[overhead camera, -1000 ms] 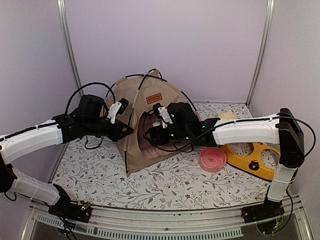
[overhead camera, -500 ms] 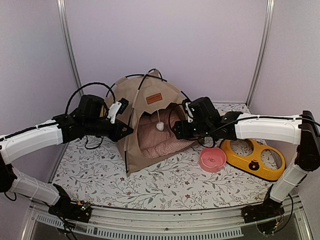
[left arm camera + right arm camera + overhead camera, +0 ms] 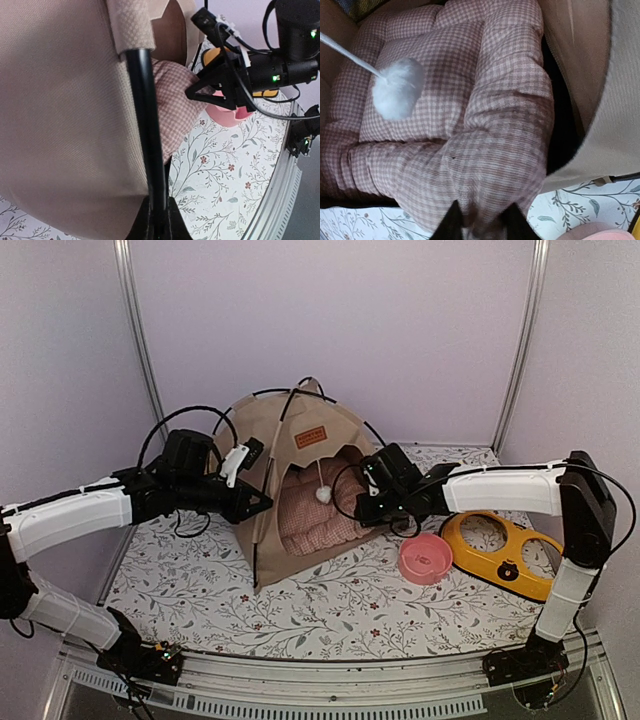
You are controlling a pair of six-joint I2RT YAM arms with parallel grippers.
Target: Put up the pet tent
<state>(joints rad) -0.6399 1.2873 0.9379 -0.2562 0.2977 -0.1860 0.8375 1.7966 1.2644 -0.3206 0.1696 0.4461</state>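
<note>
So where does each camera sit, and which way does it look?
Top external: fixed above and behind, looking down at the table and pet tent; left arm and right arm show.
Left wrist: on the left arm, looking along the left gripper, shut on a black pole.
Right wrist: on the right arm, looking into the tent at the pink cushion; right gripper tips show.
Shared: all show the cushion.

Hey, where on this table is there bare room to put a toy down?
The floral cloth in front of the pet tent, out to the near edge, is bare. The right side is crowded: pink bowl and yellow feeder.
</note>
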